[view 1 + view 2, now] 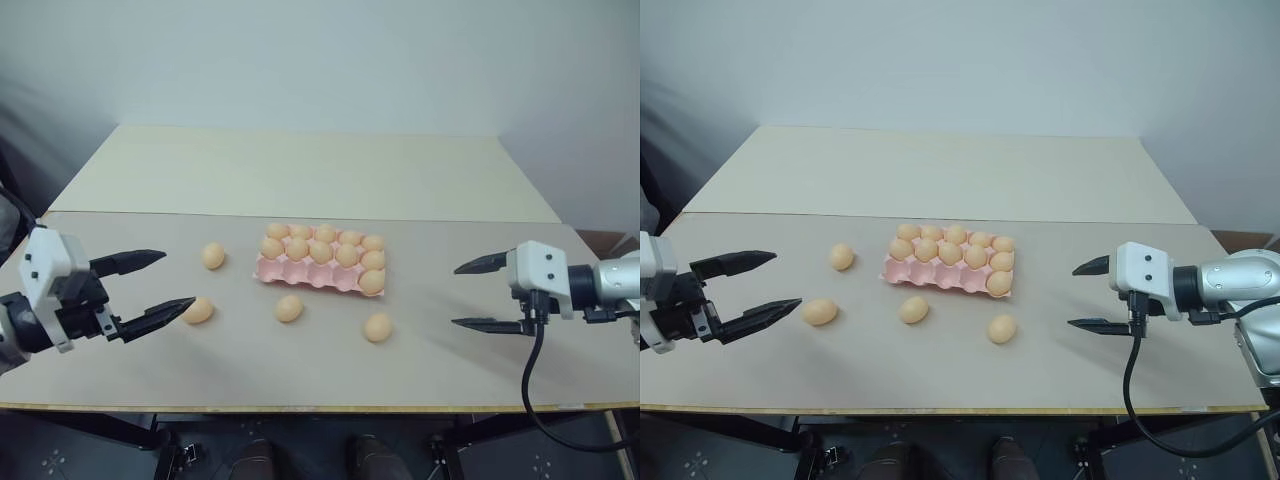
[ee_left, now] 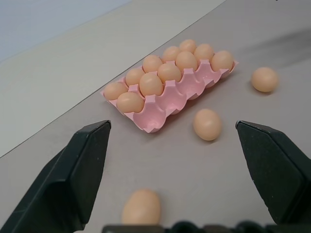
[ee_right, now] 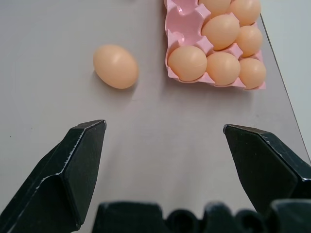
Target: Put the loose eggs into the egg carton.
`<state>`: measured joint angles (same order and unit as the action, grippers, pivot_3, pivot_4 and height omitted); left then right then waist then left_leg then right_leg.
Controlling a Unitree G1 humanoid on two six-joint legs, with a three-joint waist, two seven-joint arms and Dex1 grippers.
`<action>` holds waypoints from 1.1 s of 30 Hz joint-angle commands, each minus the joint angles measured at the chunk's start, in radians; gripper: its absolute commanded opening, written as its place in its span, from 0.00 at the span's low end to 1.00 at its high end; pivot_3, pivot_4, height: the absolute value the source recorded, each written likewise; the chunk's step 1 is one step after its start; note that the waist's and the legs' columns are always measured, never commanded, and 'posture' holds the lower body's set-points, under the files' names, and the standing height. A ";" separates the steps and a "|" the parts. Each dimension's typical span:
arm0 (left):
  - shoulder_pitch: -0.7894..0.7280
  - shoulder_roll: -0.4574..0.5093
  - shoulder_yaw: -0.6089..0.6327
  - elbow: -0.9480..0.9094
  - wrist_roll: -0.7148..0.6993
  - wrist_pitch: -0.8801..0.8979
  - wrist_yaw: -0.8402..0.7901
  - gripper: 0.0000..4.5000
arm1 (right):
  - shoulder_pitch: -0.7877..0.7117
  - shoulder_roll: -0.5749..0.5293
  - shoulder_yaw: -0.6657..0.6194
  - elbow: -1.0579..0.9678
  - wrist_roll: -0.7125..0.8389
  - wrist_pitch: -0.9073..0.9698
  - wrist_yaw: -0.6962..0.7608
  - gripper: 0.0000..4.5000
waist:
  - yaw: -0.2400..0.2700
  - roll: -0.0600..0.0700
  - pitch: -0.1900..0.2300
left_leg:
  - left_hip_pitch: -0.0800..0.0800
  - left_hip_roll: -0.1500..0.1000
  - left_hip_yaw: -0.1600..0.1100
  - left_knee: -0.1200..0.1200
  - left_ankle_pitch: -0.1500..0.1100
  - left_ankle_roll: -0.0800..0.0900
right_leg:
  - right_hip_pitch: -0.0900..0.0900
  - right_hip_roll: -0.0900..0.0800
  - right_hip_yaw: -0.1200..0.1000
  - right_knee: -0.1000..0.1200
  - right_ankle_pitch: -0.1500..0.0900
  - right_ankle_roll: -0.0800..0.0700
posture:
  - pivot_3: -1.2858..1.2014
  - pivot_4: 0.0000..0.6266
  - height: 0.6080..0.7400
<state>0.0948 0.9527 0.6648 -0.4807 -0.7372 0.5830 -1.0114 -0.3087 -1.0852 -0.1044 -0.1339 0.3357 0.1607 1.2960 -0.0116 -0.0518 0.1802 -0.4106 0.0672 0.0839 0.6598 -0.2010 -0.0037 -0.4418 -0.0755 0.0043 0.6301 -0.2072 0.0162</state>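
While both stand open, nearest egg (image 1: 199, 311) lies just beside left end effector (image 1: 165, 283).

Head stereo pair up high, plus a cam on each wrist

Both eye views look forward and down over the table (image 1: 330, 180) from above, nearly identical, just shifted sideways. The left wrist cam sits low and close, peering between its own fingers (image 2: 73, 170) at the egg carton (image 2: 160, 109) from the left. The right wrist cam is also close, angled steeper down. All four share the carton and nearby loose eggs (image 3: 115, 66).
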 commanded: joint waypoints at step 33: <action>-0.116 0.027 -0.142 0.058 -0.113 -0.035 -0.236 0.99 | -0.056 0.136 0.156 -0.110 -0.012 0.049 -0.033 1.00 | -0.004 0.000 0.000 | 0.001 0.000 0.001 0.000 0.000 0.000 | 0.000 0.000 0.001 0.000 0.000 0.000 | 0.52 0.24 1.00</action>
<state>-0.0186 0.9613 0.5240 -0.4178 -0.8317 0.5601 -1.2175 -0.3351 -0.9543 0.0410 -0.2332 0.3389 0.2213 1.2734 -0.0160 -0.0516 0.1802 -0.4101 0.0673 0.0854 0.6594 -0.2010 -0.0032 -0.4425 -0.0748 0.0059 0.6303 -0.2068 0.0166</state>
